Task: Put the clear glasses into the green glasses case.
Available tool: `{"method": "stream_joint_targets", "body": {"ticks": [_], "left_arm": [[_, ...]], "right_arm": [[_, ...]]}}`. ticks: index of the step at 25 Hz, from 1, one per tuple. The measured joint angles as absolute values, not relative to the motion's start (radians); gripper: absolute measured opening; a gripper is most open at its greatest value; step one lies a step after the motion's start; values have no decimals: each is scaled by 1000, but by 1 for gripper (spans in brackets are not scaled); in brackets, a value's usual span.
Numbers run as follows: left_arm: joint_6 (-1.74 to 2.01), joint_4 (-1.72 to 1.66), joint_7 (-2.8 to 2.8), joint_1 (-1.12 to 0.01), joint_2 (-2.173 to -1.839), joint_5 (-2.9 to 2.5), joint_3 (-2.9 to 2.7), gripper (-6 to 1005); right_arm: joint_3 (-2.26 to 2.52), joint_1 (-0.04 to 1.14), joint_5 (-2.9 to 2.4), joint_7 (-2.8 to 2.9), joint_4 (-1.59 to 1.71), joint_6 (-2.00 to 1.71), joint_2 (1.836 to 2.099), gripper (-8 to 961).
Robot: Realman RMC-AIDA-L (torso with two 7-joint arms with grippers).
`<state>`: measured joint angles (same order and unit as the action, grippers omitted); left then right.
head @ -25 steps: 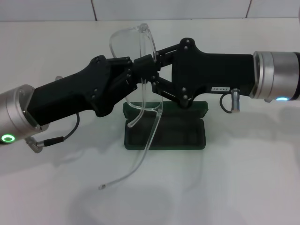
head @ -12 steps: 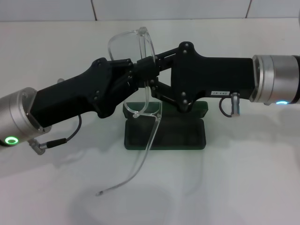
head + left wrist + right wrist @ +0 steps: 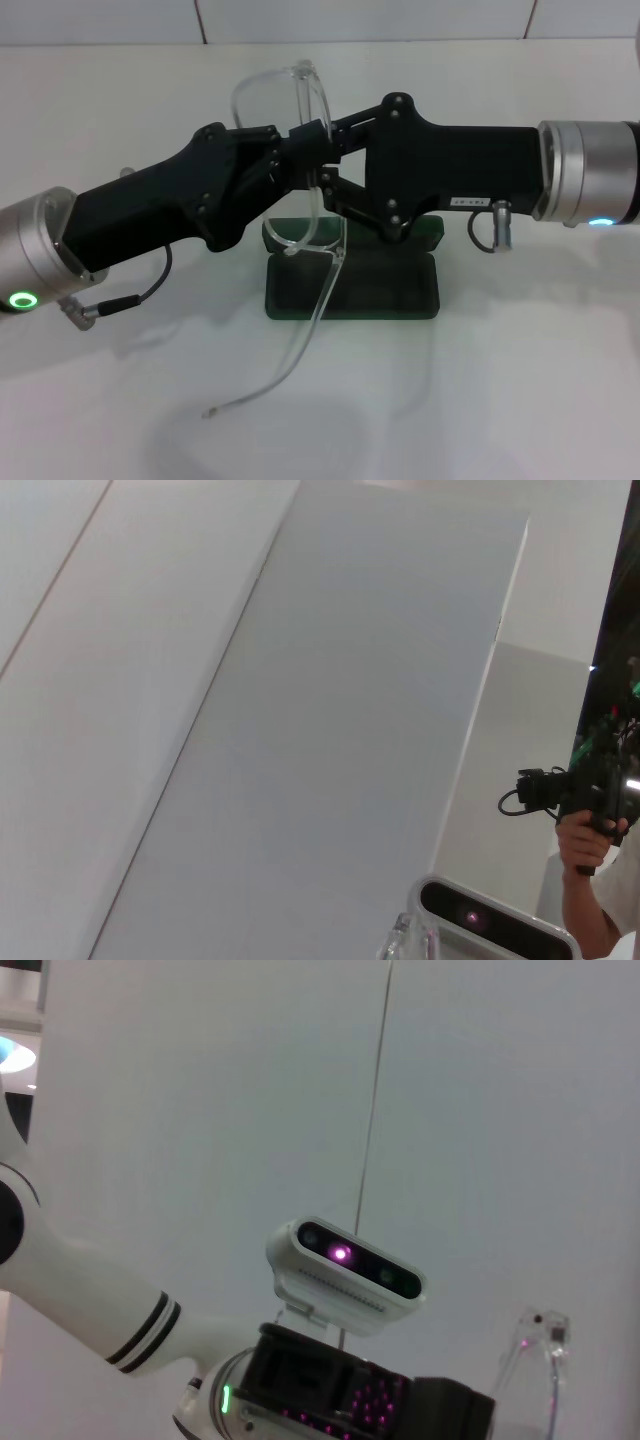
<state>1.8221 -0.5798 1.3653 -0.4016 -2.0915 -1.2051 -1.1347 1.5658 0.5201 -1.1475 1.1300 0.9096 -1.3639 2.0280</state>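
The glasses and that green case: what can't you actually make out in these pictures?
- Head view: the grippers' fingertips, left gripper and right gripper, overlap, hiding where each grips the clear glasses.
- Head view: the green glasses case has its lid behind the arms; any lettering is unseen.
- Wrist views: aimed away; case not shown.
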Motion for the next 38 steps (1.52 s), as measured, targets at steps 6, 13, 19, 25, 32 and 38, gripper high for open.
{"method": "stream_joint_targets", "body": {"ticks": [6, 13, 19, 25, 32, 38], "left_arm": [[1873, -585, 1370, -402, -2088, -1204, -1132, 36], [1941, -592, 1375, -377, -2067, -1156, -1126, 36], [1940, -595, 1379, -356, -2055, -1139, -1126, 36], [1940, -594, 1382, -387, -2078, -1174, -1139, 36], [1940, -591, 1375, -456, -2091, -1191, -1261, 36], [1942, -599, 1354, -466, -2092, -1156, -1330, 36]], "right_arm": [[1559, 518, -1122, 1112, 892, -1362, 2026, 114], [1465, 482, -1102, 1100, 886, -1431, 2019, 113], [1265, 411, -1080, 1133, 884, -1661, 2018, 114], [1205, 378, -920, 1075, 866, -1766, 2020, 113], [1208, 426, -806, 989, 807, -1768, 2023, 114], [1211, 510, -787, 938, 681, -1765, 2025, 113]]}}
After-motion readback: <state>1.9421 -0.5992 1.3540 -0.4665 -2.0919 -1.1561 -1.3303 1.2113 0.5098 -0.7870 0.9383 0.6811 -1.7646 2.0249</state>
